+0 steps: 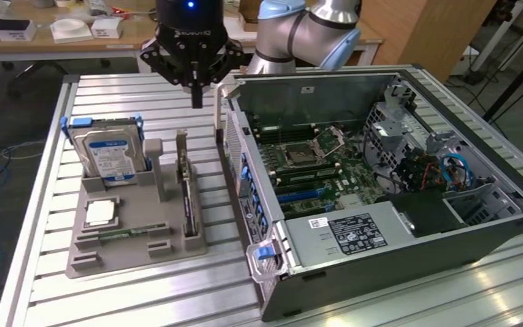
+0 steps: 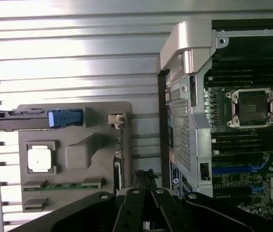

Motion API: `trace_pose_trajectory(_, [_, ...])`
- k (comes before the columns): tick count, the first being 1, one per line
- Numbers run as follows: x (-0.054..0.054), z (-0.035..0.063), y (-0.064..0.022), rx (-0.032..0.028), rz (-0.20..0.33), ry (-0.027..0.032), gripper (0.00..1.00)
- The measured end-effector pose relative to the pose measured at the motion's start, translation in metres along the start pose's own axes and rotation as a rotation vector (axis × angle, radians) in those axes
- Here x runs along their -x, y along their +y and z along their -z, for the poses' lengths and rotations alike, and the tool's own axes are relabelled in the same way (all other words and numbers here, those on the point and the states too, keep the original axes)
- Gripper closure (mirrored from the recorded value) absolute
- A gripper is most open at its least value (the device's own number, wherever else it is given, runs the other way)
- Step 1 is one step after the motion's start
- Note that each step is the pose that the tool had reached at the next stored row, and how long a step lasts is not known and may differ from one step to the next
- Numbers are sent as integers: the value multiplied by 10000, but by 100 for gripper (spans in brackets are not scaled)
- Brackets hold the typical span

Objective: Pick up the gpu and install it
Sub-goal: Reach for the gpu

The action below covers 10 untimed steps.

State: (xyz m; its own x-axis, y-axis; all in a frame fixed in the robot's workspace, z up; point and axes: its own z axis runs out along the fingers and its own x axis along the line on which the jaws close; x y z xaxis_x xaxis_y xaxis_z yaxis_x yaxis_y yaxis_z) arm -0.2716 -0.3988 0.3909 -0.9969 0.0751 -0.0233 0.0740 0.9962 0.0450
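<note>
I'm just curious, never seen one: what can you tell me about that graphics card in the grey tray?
The gpu is a thin flat card, dark with a silvery bracket at one end, standing upright on its long edge in slots of the grey holder, between the hard drive and the open computer case. Only the holder touches it; the tool hangs above, shut, apart.

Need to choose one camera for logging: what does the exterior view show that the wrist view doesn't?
Exterior view: the grey-and-blue arm joints, the labelled power supply and blue cables inside the case, and a workbench beyond the table.
Wrist view: the case's perforated wall seen from above.
Both: the shut tool, holding nothing; the gpu standing on edge in the grey tray; the hard drive, processor chip, RAM stick and the motherboard's socket.
</note>
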Motion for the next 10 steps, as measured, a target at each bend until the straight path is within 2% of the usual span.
trace_pose_trajectory(6, [-165,4,-12,0,-1,0,89])
trace_pose_trajectory(10, [-175,4,-12,0,-2,0,89])
